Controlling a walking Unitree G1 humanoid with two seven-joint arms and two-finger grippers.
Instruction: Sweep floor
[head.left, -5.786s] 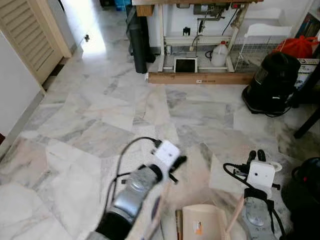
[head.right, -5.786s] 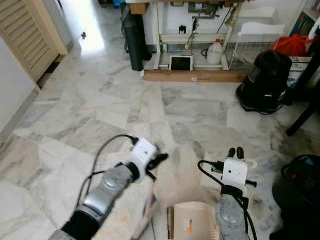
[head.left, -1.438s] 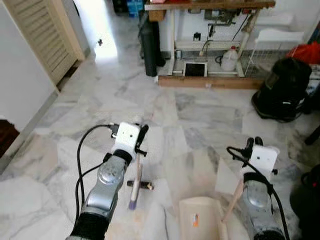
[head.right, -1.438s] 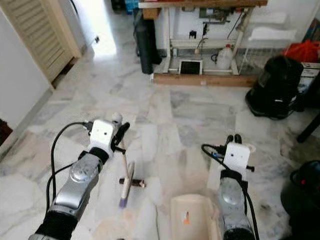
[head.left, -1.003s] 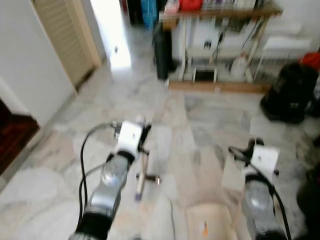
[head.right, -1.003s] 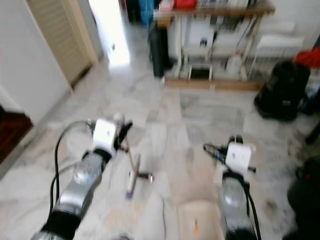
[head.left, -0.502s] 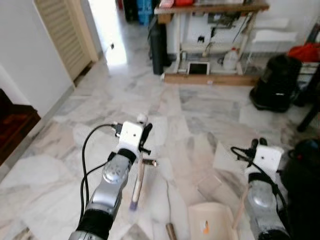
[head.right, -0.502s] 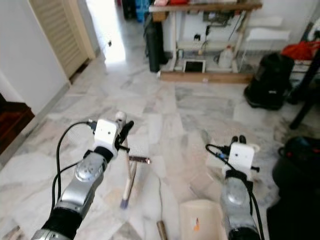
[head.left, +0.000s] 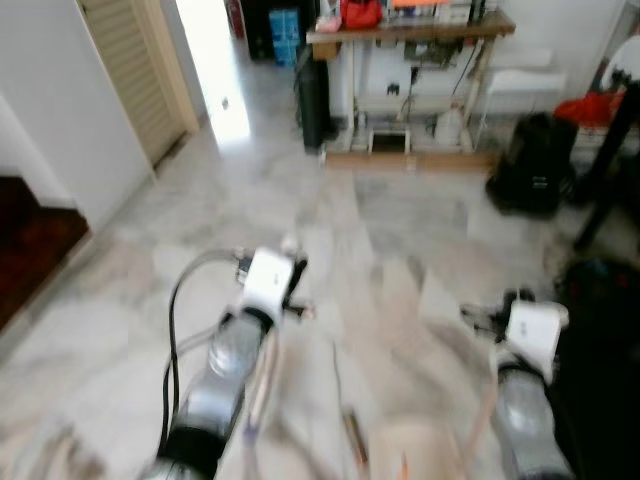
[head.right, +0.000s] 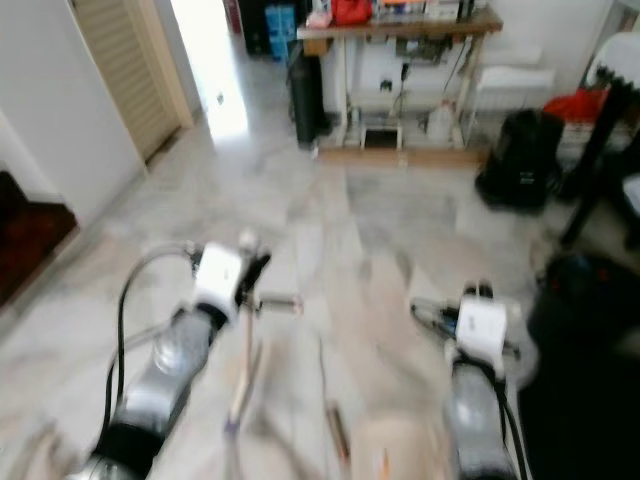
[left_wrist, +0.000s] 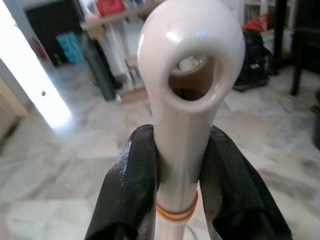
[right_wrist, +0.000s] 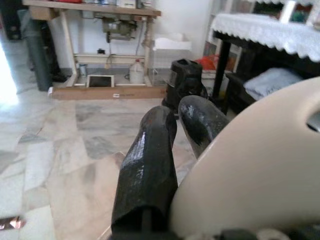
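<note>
My left gripper (head.left: 289, 284) is shut on the white broom handle (left_wrist: 186, 105), just under its hanging loop. The broom's shaft (head.left: 262, 372) slants down to the marble floor in front of me. My right gripper (head.right: 478, 294) is shut on the beige dustpan handle (right_wrist: 260, 165), and the black fingers (right_wrist: 150, 150) lie along it. The dustpan (head.left: 408, 450) itself is a blur low between my arms. A small shiny wrapper (head.right: 282, 300) and a brown scrap (head.right: 338, 425) lie on the floor near the broom.
A wooden worktable (head.right: 400, 25) with a white jug under it stands at the far wall. A black vacuum (head.right: 515, 150) and a black table leg (head.right: 590, 160) are at the right. A dark bin (head.right: 585, 320) is close beside my right arm. A louvred door (head.right: 125, 60) and dark steps (head.right: 30, 235) are at the left.
The whole picture has shifted and blurred, so the camera is moving. Both grippers keep their hold on broom and dustpan.
</note>
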